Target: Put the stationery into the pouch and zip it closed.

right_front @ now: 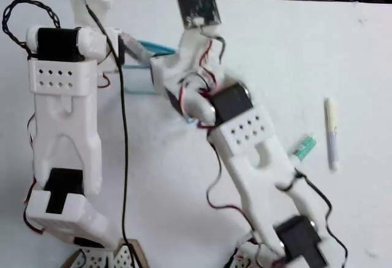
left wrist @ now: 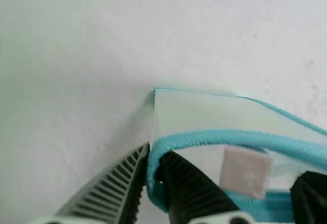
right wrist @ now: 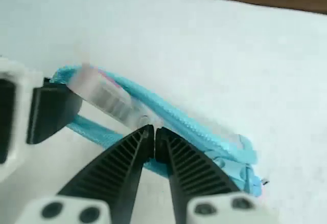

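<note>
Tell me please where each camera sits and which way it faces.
High view: above the table, looking down on left arm, right arm, pouch and pen.
Left wrist view: on the left arm, facing the pouch corner; the left gripper pinches its blue edge.
Right wrist view: on the right arm, facing the pouch; the right gripper is shut at the end of the whitish-pink item.
Shared: both wrist views show the pouch.

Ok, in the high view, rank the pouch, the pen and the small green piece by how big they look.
1. pouch: largest, even though partly covered.
2. pen: long but thin.
3. small green piece: clearly smallest, much shorter than the pen beside it.
</note>
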